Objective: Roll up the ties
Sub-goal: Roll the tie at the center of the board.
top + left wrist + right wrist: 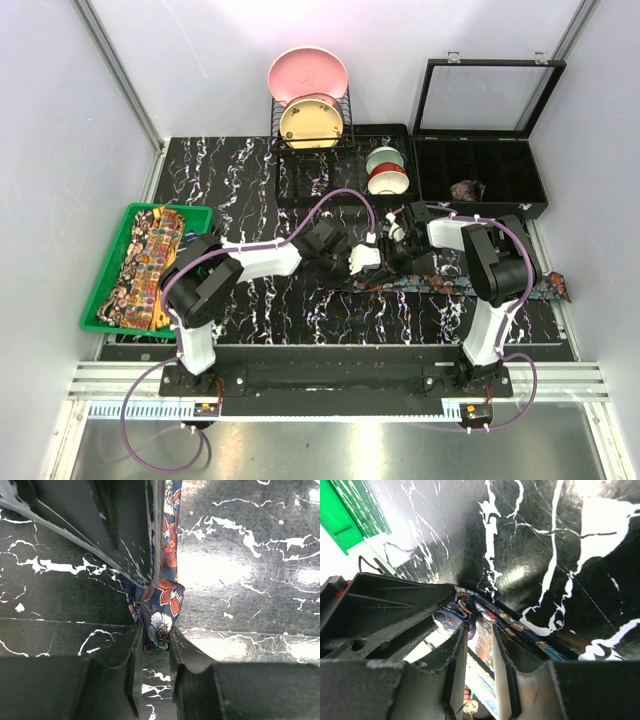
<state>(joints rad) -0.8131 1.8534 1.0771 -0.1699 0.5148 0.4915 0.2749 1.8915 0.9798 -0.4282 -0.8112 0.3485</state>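
1. Your left gripper (156, 632) is pressed onto the narrow end of the dark tie (167, 592). Its wrist view shows the flowered fabric caught between the two fingertips.
2. Your right gripper (479, 630) has its fingers drawn close, with bunched folds of the same tie pinched at the tips. The fold sits in shadow, so you cannot count the layers.
3. In the left wrist view the right gripper's dark body fills the upper left and covers the tie's left edge. The tie runs up out of the frame.
4. From above, the two grippers meet at the middle of the table (250, 180) and hide the end they hold. You see only the rest of the dark tie, lying flat and stretching right, its far end partly behind the right arm.
5. The paisley ties (145, 265) lie heaped in the green tray (110, 322) at the left. You cannot tell how many there are.
6. A rolled tie (467, 189) sits in one compartment of the open black case (500, 175) at the far right, too small for you to read its pattern.
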